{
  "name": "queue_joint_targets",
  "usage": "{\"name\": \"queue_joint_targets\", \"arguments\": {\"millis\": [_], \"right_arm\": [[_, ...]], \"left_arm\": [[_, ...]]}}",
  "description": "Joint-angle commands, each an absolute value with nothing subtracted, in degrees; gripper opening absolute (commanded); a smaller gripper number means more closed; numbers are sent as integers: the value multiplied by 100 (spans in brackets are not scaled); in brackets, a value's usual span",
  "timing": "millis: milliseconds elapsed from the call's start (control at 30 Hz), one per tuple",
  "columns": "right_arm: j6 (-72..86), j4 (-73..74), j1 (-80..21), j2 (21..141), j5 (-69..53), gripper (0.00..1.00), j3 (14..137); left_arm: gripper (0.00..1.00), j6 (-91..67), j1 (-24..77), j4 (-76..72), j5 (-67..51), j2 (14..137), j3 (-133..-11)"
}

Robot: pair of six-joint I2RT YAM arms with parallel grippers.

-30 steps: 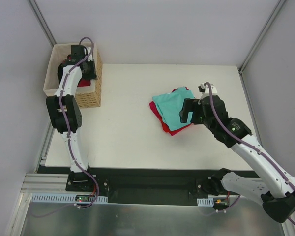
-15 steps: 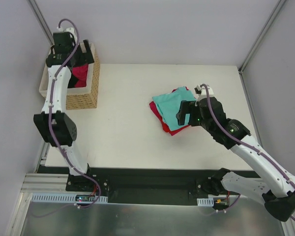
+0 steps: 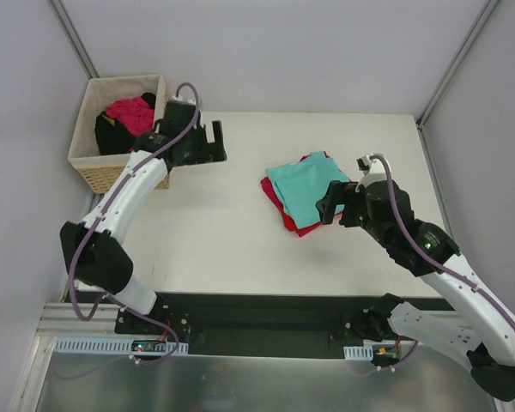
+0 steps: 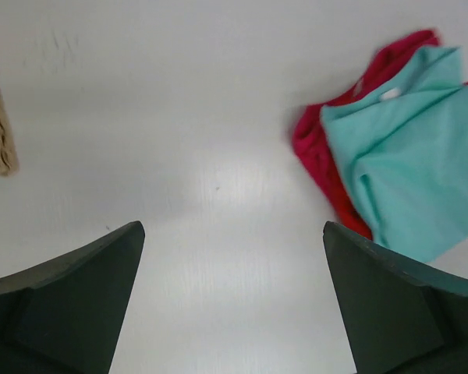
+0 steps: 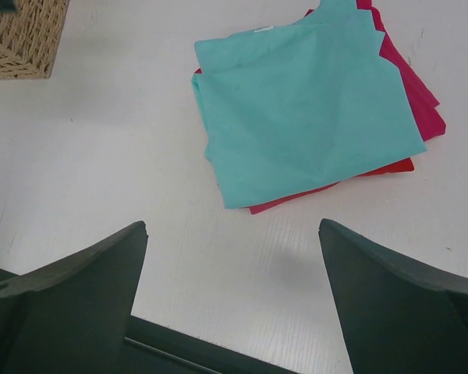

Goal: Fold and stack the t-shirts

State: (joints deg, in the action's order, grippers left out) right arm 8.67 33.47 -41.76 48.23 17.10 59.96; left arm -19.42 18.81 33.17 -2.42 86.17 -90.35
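Top external: shows the left gripper [image 3: 213, 142] hanging over the worktop [image 3: 223, 232] just right of the wicker basket [image 3: 99, 176], jaws spread wide and holding nothing; confirmed from the left wrist, with only bare surface between the two fingers. Places the magenta-pink tee [image 3: 130, 112] bunched up inside the basket beside a dark bundle [image 3: 107, 133] too crumpled to identify; no clear long axis to the pink heap, so no telling which end is collar or hem. Finds the teal tee [image 3: 302, 187] folded and lying on top of the red tee [image 3: 275, 199] at mid-worktop, red peeking out along the left and near edges. Puts the right gripper [image 3: 333, 202] just beside the right edge of that pile, likewise agape and empty, looking down on the stack through its own wrist camera.

Probably two tees done and the pink one not yet started. Turns on one relation: pink heap lying to the left and slightly behind the left gripper, close by, well apart from the right; clearly a job for the left arm.
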Motion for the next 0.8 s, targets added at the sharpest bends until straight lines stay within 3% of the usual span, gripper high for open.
{"name": "queue_joint_targets", "arguments": {"millis": [0,767], "right_arm": [[1010,3410,-4227,4685,1881,96,6047],[905,3261,-4254,4878,1969,96,5818]], "left_arm": [[99,-2276,1863,3489,-52,9096,-8420],[99,-3401,906,3586,1221,9958,-8094]]}}
